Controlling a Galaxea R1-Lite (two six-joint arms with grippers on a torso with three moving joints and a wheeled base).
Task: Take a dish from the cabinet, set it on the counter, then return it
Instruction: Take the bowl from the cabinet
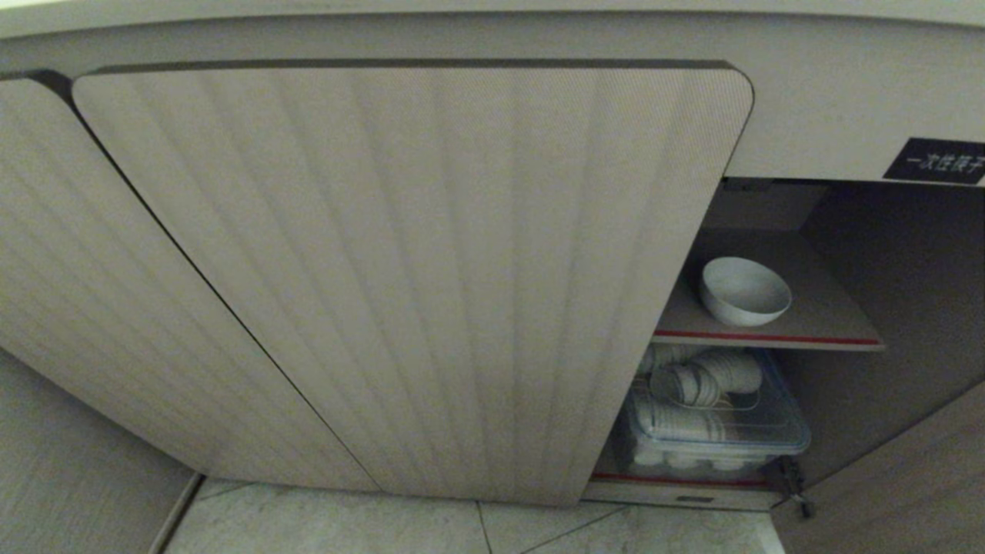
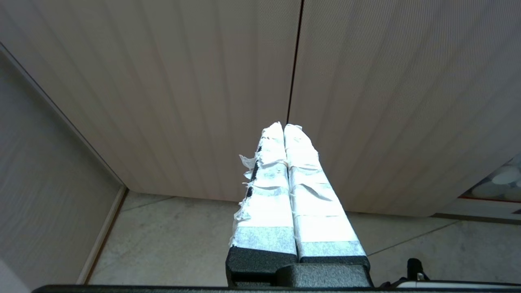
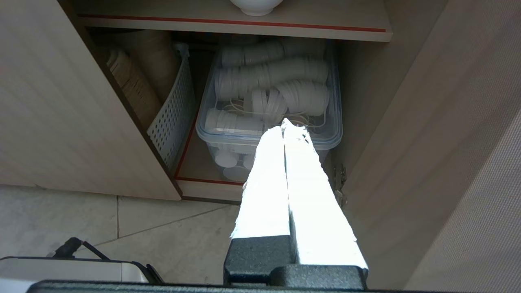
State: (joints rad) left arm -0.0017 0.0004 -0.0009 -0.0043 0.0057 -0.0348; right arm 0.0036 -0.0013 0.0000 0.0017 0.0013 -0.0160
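Observation:
The dish (image 1: 745, 290), a small white glossy bowl, sits on the cabinet's upper grey shelf (image 1: 816, 323), which has a red front edge. Only its foot (image 3: 255, 5) shows in the right wrist view. The beige cabinet stands with its right door (image 1: 908, 492) swung open and its ribbed middle door (image 1: 400, 277) closed. My right gripper (image 3: 285, 124) is shut and empty, pointing at the lower compartment from outside. My left gripper (image 2: 283, 126) is shut and empty, facing the seam between two closed doors. Neither arm appears in the head view. The counter is out of view.
On the lower shelf a clear plastic tub (image 1: 716, 431) holds stacked ribbed white cups (image 3: 272, 81), with a white perforated basket (image 3: 173, 110) beside it. A black label (image 1: 935, 160) sits above the opening. Tiled floor (image 1: 462, 531) lies below, and a door hinge (image 3: 340, 185) sits at the opening's right.

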